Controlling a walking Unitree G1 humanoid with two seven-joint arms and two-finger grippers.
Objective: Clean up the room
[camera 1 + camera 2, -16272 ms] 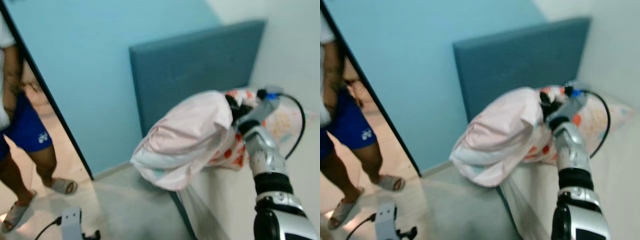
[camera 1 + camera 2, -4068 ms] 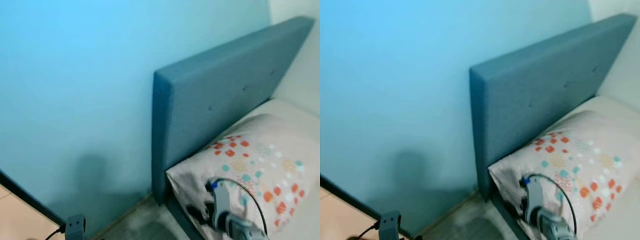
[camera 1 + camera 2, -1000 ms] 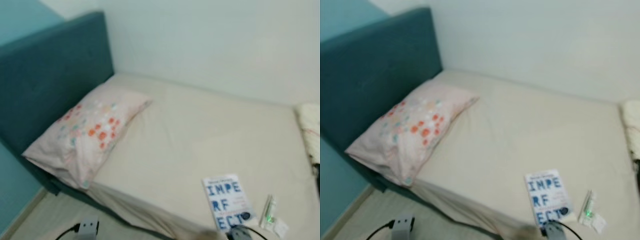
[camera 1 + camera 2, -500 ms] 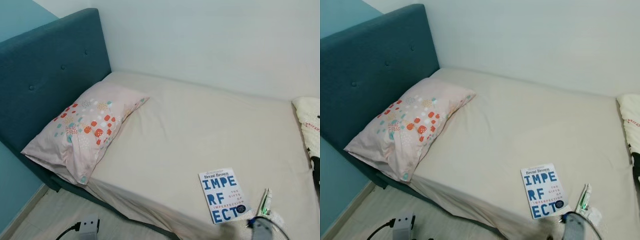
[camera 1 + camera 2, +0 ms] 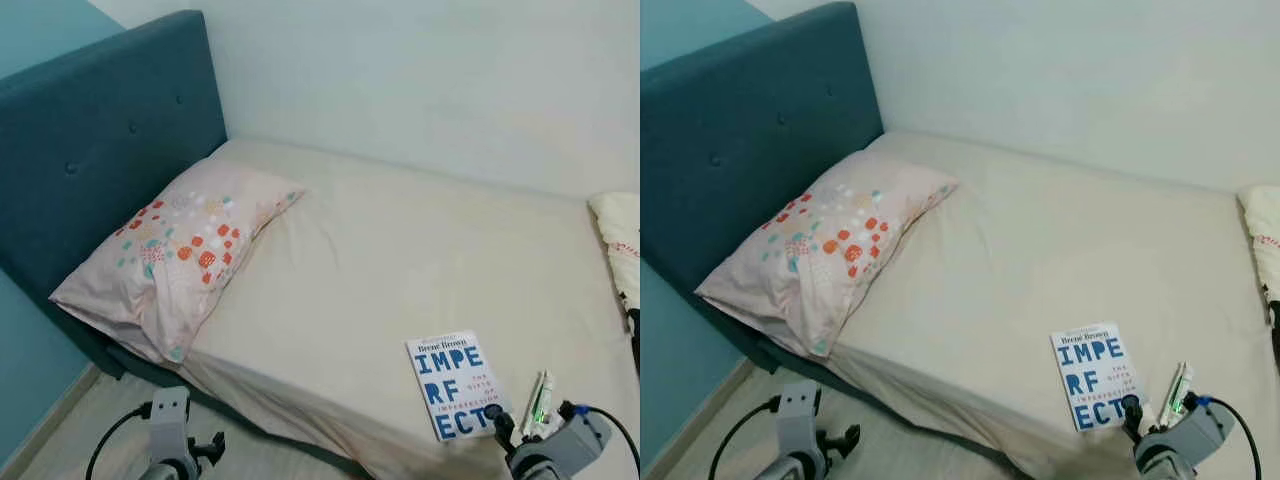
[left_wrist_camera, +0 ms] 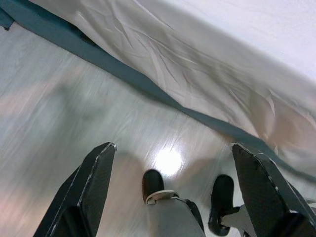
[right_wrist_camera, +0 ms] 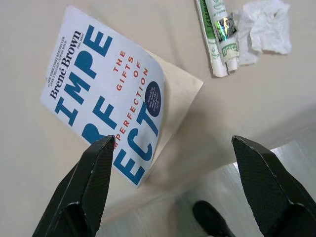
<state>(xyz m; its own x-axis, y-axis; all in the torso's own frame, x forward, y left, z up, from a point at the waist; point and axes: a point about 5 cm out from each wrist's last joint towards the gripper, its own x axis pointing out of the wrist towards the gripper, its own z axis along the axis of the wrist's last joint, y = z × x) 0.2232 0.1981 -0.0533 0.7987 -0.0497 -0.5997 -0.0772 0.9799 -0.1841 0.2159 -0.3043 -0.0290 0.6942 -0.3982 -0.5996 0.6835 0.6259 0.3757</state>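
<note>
Clutter for me to clear is the book [image 5: 455,385], lying flat on the bed [image 5: 400,260] near the long front edge, with two small green-printed tubes [image 7: 217,30] and a crumpled tissue [image 7: 261,24] just beside it. I hold my right claw [image 7: 173,148] above the book's lower corner with fingers spread wide, I judge so it can drop and close on the cover. My left claw [image 6: 170,158], also spread wide, hangs idle over the floor beside the bed, and the pillow [image 5: 170,255] sits against the headboard [image 5: 90,130], where it belongs.
</note>
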